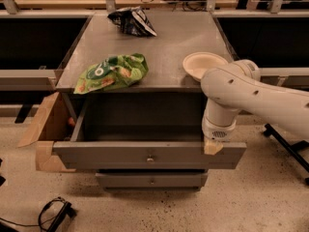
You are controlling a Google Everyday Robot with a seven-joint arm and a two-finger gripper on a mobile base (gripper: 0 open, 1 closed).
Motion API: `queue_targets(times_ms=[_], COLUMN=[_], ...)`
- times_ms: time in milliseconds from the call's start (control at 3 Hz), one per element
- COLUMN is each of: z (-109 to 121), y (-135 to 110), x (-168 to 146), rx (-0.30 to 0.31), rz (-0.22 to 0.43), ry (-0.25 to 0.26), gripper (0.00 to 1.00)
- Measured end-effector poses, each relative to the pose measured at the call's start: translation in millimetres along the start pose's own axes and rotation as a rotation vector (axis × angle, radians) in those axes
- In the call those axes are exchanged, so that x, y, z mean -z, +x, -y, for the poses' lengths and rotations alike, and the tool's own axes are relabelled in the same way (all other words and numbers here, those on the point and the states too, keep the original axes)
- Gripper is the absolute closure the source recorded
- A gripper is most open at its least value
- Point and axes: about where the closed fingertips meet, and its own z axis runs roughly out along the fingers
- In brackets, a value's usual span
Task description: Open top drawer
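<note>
The gripper (pixel 213 147) rests at the right end of the top drawer (pixel 120 155), apparently touching the front panel's upper edge; whether it is spread or closed cannot be told. The drawer stands pulled out beneath the cabinet top (pixel 178 37), which holds a green bag (pixel 112 72) and a pale bowl (pixel 203 64).

Top drawer (pixel 120 154): smooth matt grey front panel; small round knob (pixel 150 158), metallic, faintly shiny. Desk (pixel 178 37): smooth grey top, dull sheen. Green snack bag (pixel 112 72): crinkled glossy plastic film. Dark snack bag (pixel 131 21): crumpled glossy film. Bowl (pixel 203 64): pale, matt, paper-like. Arm (pixel 256 93): smooth white plastic shell. End effector (pixel 213 147), at right end of drawer front's upper edge: pale tan, matt. Cardboard box (pixel 46 129): brown, matt. Floor (pixel 251 202): speckled, matt.
</note>
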Motion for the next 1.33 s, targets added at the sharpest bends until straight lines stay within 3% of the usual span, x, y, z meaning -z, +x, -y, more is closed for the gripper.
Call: queue_targets(times_ms=[333, 667, 1333], z=[0.0, 0.0, 0.0], y=[0.0, 0.0, 0.0], x=[0.8, 0.8, 0.8], rx=[0.0, 0.0, 0.0], rz=[0.0, 0.0, 0.0], ry=[0.0, 0.0, 0.0], gripper=[1.0, 0.82, 0.35])
